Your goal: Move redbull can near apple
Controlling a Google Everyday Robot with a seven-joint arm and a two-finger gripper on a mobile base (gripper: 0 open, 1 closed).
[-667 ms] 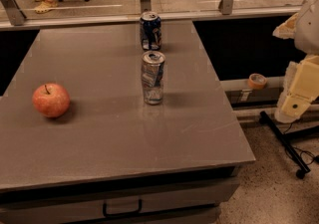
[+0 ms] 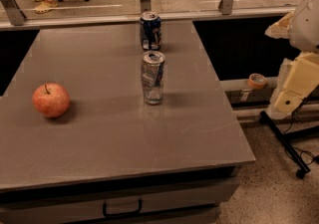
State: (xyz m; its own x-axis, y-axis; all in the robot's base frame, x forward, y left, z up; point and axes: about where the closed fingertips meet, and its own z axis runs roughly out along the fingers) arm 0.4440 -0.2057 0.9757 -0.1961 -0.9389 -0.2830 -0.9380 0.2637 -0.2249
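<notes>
- Little change since the earlier frame: the redbull can (image 2: 153, 78), the apple (image 2: 51, 99) and the dark blue can (image 2: 150, 30) sit exactly where they were, and the arm has moved slightly toward the table.
- Camera view: the gripper (image 2: 295, 86) hangs off the table's right side, out at 3 o'clock from the redbull can and well apart from it. It is spread open.
- The redbull can stands upright mid-table (image 2: 124, 148), with the apple away at 8 to 9 o'clock from it, near the left edge.
- The step in hand looks like the reach, with nothing grasped yet. My call: come in from 3 o'clock, take the can around its middle and keep it upright, since it is tall, slim and likely to tip.
- Watch 12 o'clock: the dark blue can stands near, just behind, so a sweep from the far side risks a knock.
- The lane from can to apple is open tabletop all the way.
- Edge check: the apple sits close to the left edge and is round, so I would set the can down on its 3 o'clock side without bumping it, or it may roll.
- Front edge at 6 o'clock is well off.
</notes>
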